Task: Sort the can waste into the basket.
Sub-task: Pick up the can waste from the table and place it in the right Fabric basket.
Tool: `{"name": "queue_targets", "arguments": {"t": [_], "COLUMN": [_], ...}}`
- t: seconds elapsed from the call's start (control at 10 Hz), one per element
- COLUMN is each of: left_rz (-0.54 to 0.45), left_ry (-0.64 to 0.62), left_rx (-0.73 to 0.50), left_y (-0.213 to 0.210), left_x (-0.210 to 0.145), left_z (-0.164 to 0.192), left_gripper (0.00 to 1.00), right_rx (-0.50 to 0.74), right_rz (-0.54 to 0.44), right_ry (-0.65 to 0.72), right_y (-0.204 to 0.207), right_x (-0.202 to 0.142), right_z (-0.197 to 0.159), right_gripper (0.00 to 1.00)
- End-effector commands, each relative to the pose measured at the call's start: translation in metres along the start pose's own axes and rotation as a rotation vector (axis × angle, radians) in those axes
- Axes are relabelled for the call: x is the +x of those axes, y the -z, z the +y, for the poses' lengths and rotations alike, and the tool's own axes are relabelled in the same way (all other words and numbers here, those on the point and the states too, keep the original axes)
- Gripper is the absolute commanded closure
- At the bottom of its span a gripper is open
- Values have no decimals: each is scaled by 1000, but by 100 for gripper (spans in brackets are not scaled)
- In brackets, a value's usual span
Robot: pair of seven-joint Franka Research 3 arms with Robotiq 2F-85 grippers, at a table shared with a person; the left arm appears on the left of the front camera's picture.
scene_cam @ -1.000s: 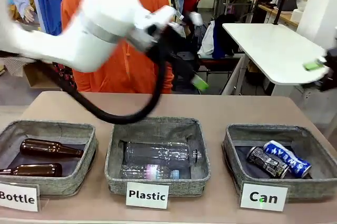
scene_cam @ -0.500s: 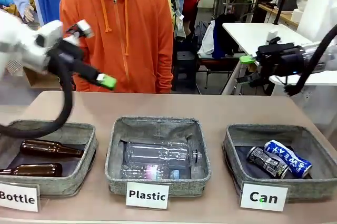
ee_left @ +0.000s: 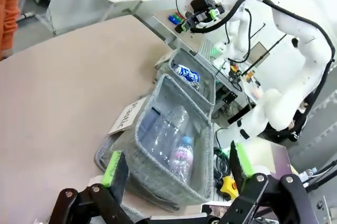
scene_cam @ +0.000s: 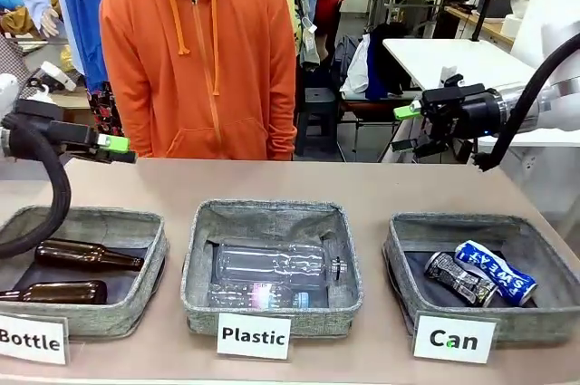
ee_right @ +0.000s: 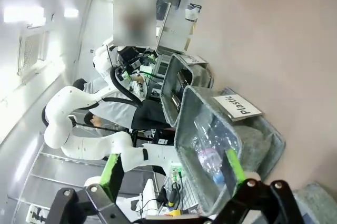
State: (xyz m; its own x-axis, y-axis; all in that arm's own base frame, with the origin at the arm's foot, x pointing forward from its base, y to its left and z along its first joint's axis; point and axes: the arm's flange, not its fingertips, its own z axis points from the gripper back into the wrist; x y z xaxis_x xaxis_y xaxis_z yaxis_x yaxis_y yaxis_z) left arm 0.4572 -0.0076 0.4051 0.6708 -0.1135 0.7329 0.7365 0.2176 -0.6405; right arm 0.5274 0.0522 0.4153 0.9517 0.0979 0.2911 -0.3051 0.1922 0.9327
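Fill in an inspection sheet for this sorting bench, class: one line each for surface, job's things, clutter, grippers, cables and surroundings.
Surface: tan table, bare between the baskets and the far edge.
Job's things: blue-and-white can and crushed patterned can lie side by side in the Can basket.
Clutter: two brown bottles in the Bottle basket; clear plastic bottles in the Plastic basket; white label cards stand in front.
Grippers: left gripper and right gripper both open, empty, raised above the table's far corners.
Cables: black hose loops from the left arm over the Bottle basket.
Surroundings: person in an orange hoodie at the far side; white table behind.
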Motion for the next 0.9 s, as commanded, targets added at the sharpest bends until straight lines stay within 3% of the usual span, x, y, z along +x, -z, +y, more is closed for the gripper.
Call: {"name": "queue_targets", "arguments": {"t": [0.0, 0.8], "left_rz": [61, 61], "left_ry": [13, 13], "left_rx": [0, 0], "left_y": [15, 15], "left_x": [11, 11], "left_z": [-16, -16], "left_gripper": [0, 0], "right_rx": [12, 12], "right_rz": [-1, -1], "right_ry": [-7, -7], "right_y": [-3, -3], "right_x": [-1, -1], "right_z": [6, 6], "right_gripper": [0, 0]}}
